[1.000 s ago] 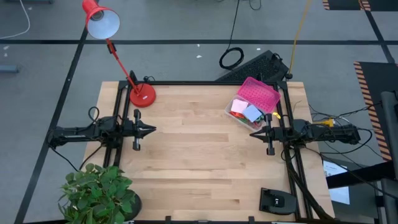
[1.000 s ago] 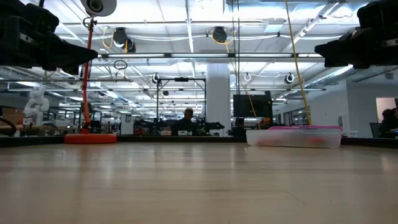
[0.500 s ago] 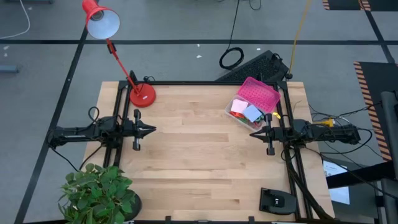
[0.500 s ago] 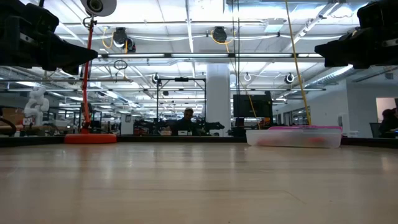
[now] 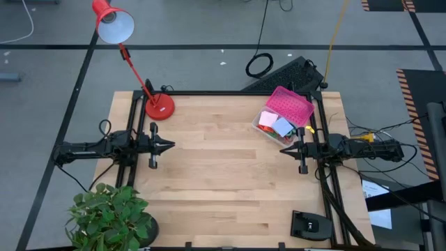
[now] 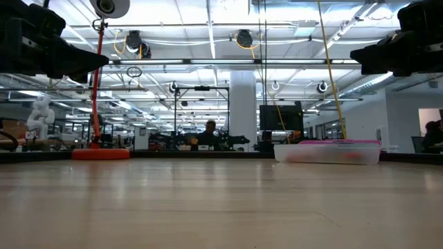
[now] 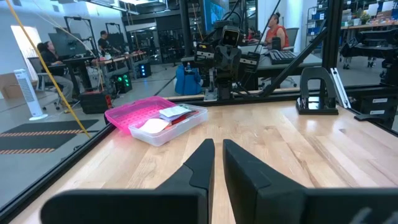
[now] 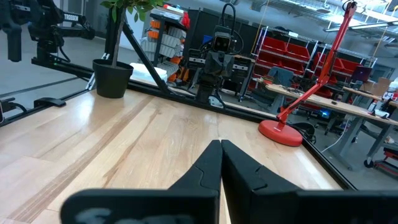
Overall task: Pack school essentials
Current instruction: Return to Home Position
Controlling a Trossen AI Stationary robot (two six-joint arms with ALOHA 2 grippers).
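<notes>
A clear plastic box (image 5: 280,124) stands at the table's far right with its pink lid (image 5: 290,104) lying partly over it. Inside lie school essentials: a pink pad (image 5: 267,119) and a lavender pad (image 5: 283,126). The left wrist view shows the same box (image 7: 158,119) across the table. My left gripper (image 5: 172,146) hovers shut at the table's left edge, pointing right. My right gripper (image 5: 281,149) hovers shut at the right edge, just nearer than the box, pointing left. Neither holds anything.
A red desk lamp stands on its base (image 5: 159,107) at the far left corner. A potted plant (image 5: 111,213) sits at the near left corner. A black stand (image 5: 310,224) is at the near right edge. Bare wood (image 5: 223,167) lies between the grippers.
</notes>
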